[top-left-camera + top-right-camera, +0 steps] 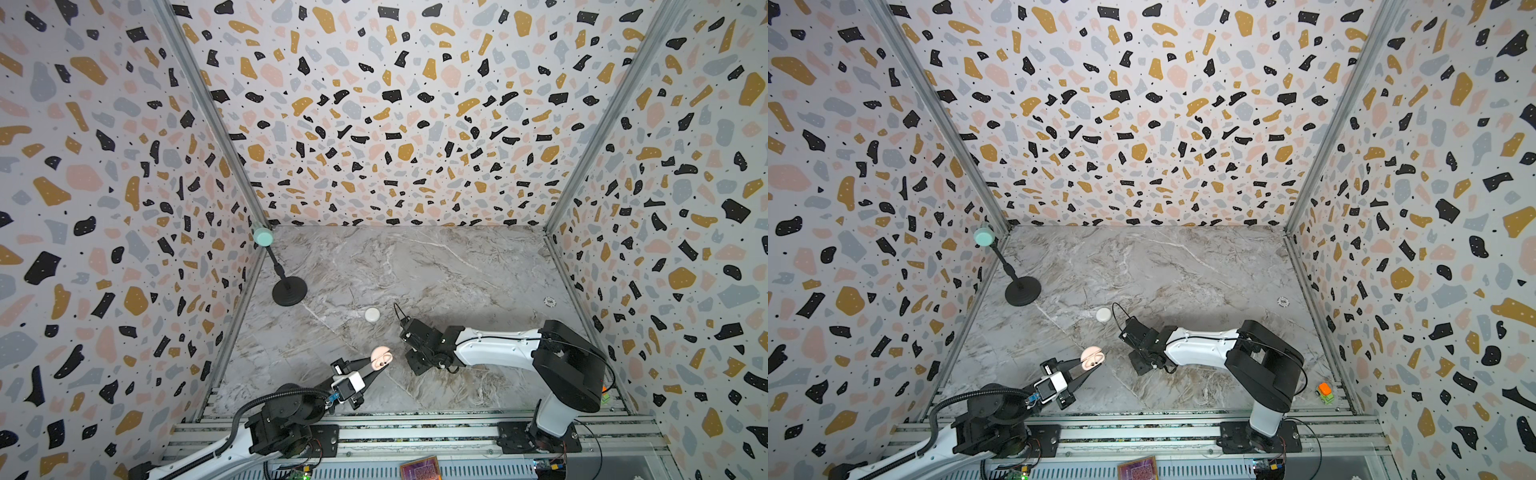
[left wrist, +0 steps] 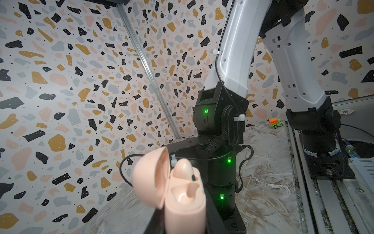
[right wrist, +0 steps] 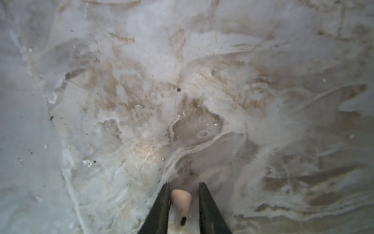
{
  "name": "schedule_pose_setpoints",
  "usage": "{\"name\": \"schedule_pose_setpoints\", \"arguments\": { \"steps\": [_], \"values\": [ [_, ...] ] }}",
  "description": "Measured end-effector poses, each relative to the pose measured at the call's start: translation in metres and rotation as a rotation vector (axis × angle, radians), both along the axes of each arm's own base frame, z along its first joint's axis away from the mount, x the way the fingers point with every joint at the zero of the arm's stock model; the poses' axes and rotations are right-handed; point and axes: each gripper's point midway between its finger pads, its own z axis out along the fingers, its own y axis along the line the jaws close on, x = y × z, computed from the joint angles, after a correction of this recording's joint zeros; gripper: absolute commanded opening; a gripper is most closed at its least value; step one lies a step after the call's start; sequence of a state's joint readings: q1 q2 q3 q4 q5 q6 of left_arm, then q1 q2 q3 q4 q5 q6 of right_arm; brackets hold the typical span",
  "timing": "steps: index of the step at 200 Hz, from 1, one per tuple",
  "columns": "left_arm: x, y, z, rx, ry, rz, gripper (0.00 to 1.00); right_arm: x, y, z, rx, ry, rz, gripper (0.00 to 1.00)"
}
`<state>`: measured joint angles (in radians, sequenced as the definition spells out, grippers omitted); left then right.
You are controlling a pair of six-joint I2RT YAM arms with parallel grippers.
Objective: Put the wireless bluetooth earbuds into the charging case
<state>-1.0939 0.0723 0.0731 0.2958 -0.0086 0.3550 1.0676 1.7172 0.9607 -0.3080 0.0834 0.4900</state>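
Right pincer [image 3: 184, 185] pointed down at the table [image 3: 182, 81], lower centre in both top views: jaws part-open astride a pale pink earbud [image 3: 181, 199], one jaw touching its bulb, the other just clear, not yet clamped. Earbud flat on the table, bulb toward the jaw tips, dark-tipped stem back toward the wrist. Judged tiny, very light, rigid and glossy, hence apt to slip or squirt out; best pinched gently across the widest part of the bulb, not the thin stem. Just left of it in a top view, left pincer [image 1: 376, 368] clenched on the pink charging case [image 1: 380, 356], lid open, one seated earbud [image 2: 183, 169] in place, second socket vacant. Further up the frame, small round white disc [image 1: 372, 314] lying apart on the table.
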Motion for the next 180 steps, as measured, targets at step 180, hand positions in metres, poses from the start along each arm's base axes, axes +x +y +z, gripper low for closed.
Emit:
{"name": "schedule_pose_setpoints", "arguments": {
  "steps": [180],
  "values": [
    [0.0001,0.0,0.0,0.0,0.0,0.0,0.0,0.0004,0.0009,-0.0014,-0.064,0.03,-0.173,0.27]
  ]
}}
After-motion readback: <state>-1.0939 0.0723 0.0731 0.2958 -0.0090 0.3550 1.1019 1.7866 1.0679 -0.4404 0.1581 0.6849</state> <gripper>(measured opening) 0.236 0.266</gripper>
